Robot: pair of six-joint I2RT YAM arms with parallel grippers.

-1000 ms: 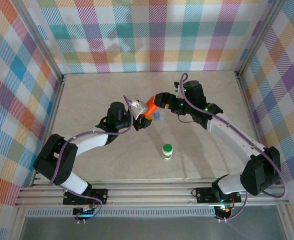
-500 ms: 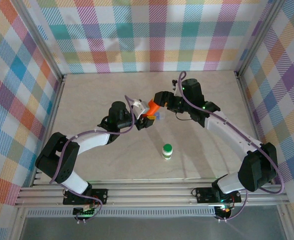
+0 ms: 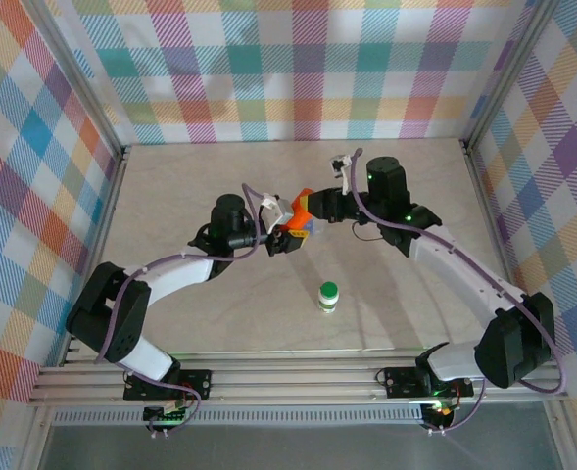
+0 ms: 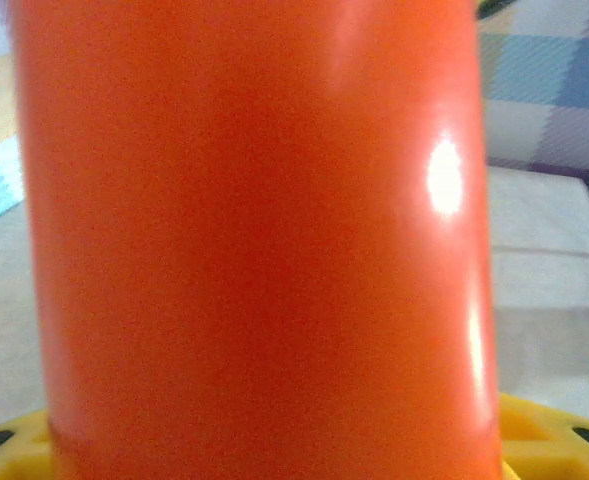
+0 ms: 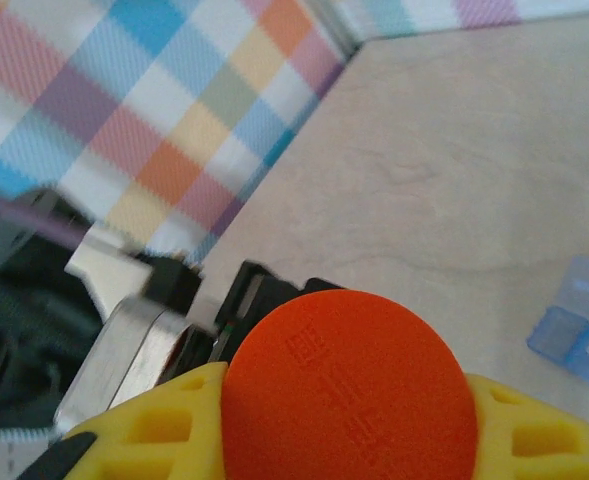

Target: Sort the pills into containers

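Around the orange bottle (image 4: 254,240), your left tool (image 3: 284,227) is clamped on the body. At the bottle's top, your right tool (image 5: 349,435), wide a second ago, has closed tight on the cap (image 5: 349,380), so unscrewing can probably begin. Just beside the bottle lies the blue pill organiser (image 5: 579,330); well apart from it stands a green-capped bottle (image 3: 328,296).

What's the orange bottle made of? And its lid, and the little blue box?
The orange bottle: probably smooth glossy plastic; a bright light spot shines on its side. The lid: likely duller plastic, with lettering moulded into it. The little blue box: looks like see-through plastic, pale and glassy at its edges.
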